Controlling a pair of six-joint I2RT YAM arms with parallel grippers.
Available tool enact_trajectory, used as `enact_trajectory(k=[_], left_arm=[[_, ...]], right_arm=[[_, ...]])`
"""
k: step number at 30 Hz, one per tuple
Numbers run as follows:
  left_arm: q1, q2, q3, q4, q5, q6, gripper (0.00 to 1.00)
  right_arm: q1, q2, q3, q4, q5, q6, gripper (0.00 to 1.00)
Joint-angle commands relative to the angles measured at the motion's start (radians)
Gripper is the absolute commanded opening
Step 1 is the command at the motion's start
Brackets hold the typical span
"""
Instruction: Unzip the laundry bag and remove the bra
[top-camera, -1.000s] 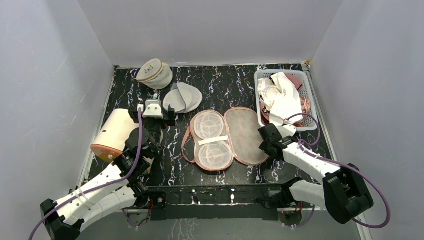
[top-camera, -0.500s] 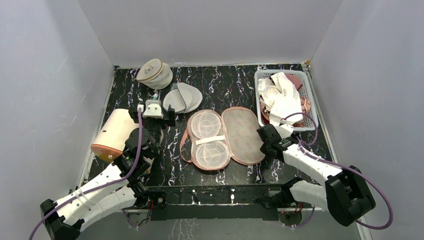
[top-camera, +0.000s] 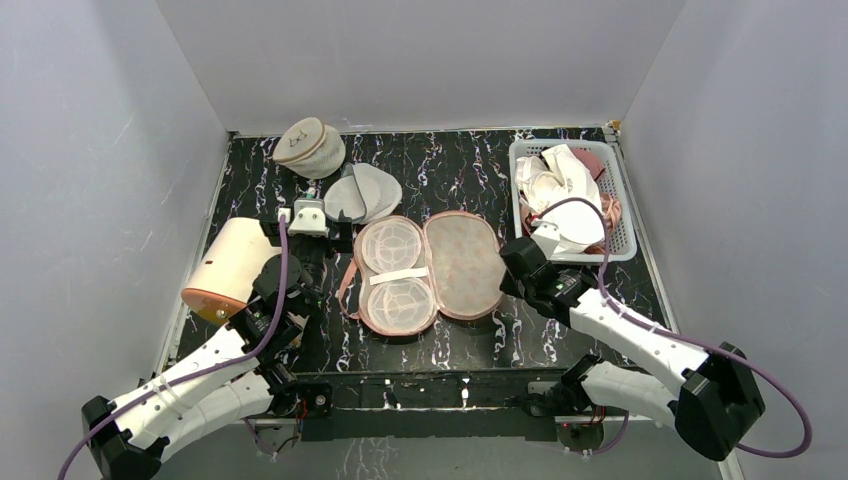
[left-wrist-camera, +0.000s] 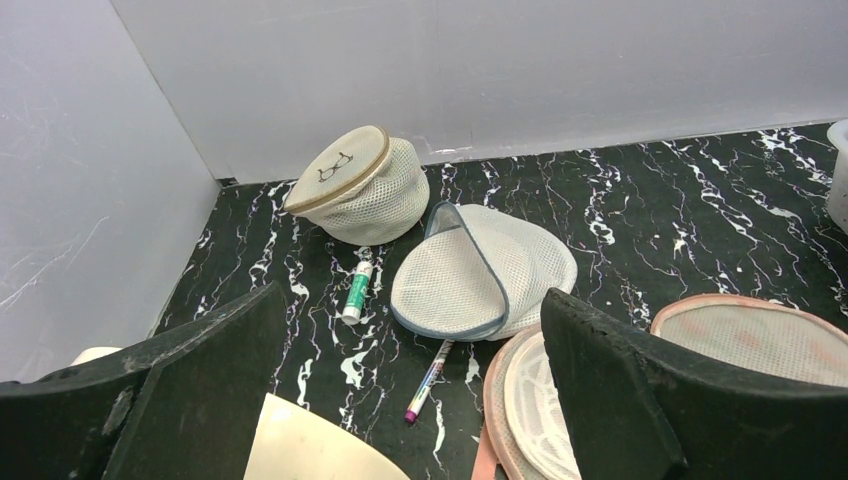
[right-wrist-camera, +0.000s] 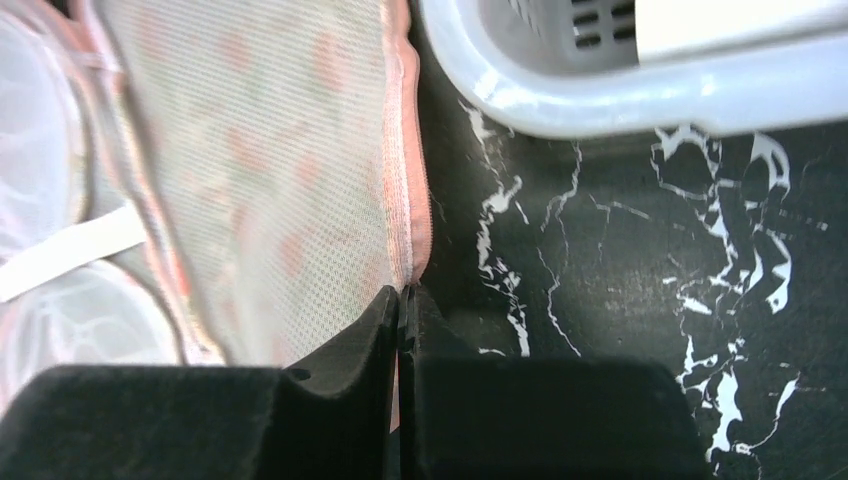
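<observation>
The laundry bag (top-camera: 430, 270) lies unzipped and spread flat in two halves at mid-table. Its left half shows white mesh rounds and a white band, its right half the mesh lining with the floral print showing through. My right gripper (top-camera: 507, 270) is shut on the pink zipper edge of the right half (right-wrist-camera: 270, 170), with the fingers (right-wrist-camera: 405, 295) pressed together on the seam. An off-white bra (top-camera: 560, 195) with wide straps lies on top in the basket. My left gripper (top-camera: 303, 235) is open and empty, left of the bag; the bag's edge (left-wrist-camera: 515, 390) shows beside its right finger.
A white basket (top-camera: 515, 190) with white and dusty-pink garments stands at the back right, its rim (right-wrist-camera: 600, 100) close to my right gripper. A plain white mesh pouch (top-camera: 365, 195) touches the bag's far-left edge. A round beige-topped pouch (top-camera: 310, 145), a pen (left-wrist-camera: 428, 380), a green tube (left-wrist-camera: 356, 290) and a cream cylinder (top-camera: 225, 265) lie at the left.
My right gripper has dragged the open bag left and toward the back, up against the white mesh pouch. The left arm has not moved.
</observation>
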Motion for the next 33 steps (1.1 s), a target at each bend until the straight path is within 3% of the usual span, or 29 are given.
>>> enact_trajectory(k=[1,6,16,18,24,33], left_arm=[[0.005,0.0,0.039,0.016,0.001,-0.009,0.98],[0.005,0.002,0.04,0.014,0.004,-0.012,0.98],[0.005,-0.006,0.038,0.018,-0.002,-0.007,0.98],[0.005,-0.006,0.038,0.018,-0.001,-0.009,0.98],[0.005,-0.001,0.04,0.013,0.0,-0.01,0.98],[0.005,0.011,0.038,0.016,-0.002,-0.008,0.98]], right_arm=[[0.003,-0.079,0.101,0.063,0.005,-0.142,0.0],[0.004,-0.128,0.185,0.047,0.026,-0.273,0.0],[0.003,-0.223,0.271,-0.035,0.218,-0.398,0.0],[0.004,-0.222,0.278,-0.036,0.174,-0.449,0.0],[0.003,-0.185,0.262,0.005,-0.145,-0.552,0.0],[0.019,-0.09,0.261,0.023,-0.408,-0.624,0.0]])
